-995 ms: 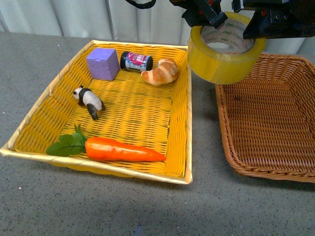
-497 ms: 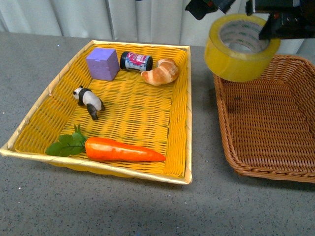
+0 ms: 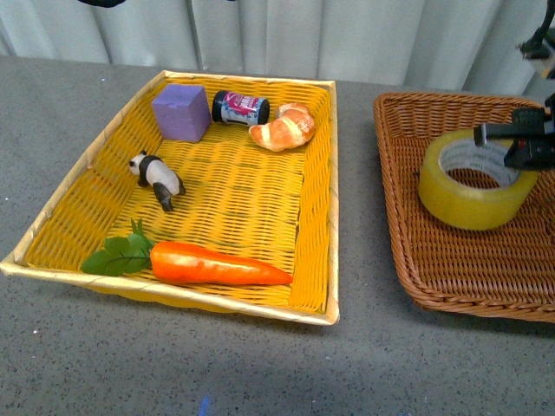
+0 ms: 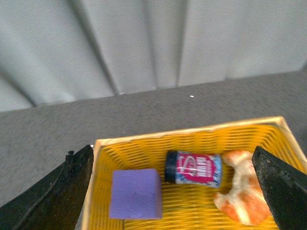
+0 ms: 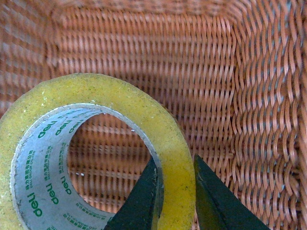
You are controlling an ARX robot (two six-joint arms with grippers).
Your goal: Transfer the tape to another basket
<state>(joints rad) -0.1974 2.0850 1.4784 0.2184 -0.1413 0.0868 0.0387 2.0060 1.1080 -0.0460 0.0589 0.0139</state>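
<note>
With the left gripper (image 4: 165,189) spread apart, the right gripper (image 5: 176,191) is clamped on the wall of the tape (image 3: 475,182), low in the brown basket (image 3: 408,260) at the right, where a narrow release could let the inner finger snag the core and drag it out.

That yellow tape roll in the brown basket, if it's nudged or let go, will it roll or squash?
Probably stiff: the tape holds its round shape where the jaws pinch one wall. It looks wide for its height, so it should settle flat rather than roll, though it's tilted. The basket has a ribbed weave and raised rim, likely stopping any sliding.
</note>
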